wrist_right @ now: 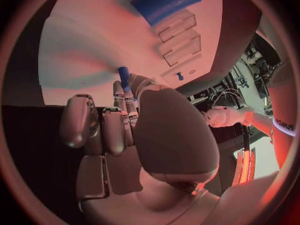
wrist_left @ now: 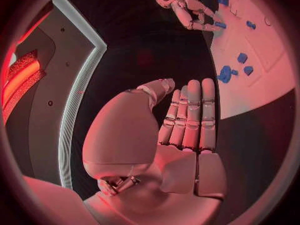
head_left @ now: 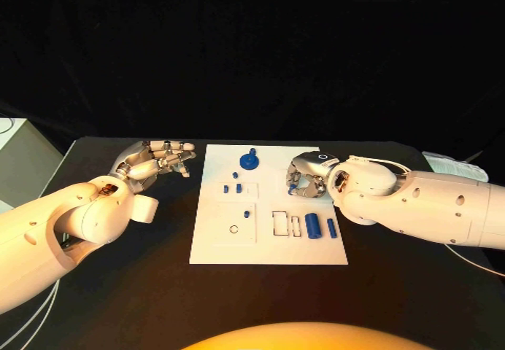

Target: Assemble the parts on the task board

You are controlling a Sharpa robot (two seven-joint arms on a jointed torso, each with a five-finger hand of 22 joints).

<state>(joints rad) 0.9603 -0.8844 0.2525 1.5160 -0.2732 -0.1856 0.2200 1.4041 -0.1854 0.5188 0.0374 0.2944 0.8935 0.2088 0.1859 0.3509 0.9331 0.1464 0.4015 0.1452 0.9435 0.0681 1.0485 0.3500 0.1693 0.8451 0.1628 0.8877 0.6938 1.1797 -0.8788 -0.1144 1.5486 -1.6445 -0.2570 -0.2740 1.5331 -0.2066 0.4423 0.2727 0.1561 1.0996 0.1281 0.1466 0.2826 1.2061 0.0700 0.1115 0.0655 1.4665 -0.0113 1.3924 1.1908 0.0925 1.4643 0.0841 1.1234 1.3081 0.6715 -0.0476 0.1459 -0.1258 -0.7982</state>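
Observation:
The white task board (head_left: 268, 251) lies in the middle of the black table. My right hand (head_left: 309, 176) hovers over its far right part and pinches a small blue peg (wrist_right: 124, 77) in its fingertips; the peg also shows under the hand (head_left: 292, 188). My left hand (head_left: 157, 163) is just off the board's left edge, over the table, fingers extended and holding nothing (wrist_left: 187, 120). On the board lie a round blue part (head_left: 249, 160), a blue cylinder (head_left: 312, 225), a blue bar (head_left: 331, 228) and several small blue pieces (head_left: 238, 188).
A raised white block with a small ring (head_left: 233, 230) sits on the board's left half, and two white frames (head_left: 280, 223) stand beside the cylinder. A pale box (head_left: 21, 157) stands off the table's left side. Bare black tabletop surrounds the board.

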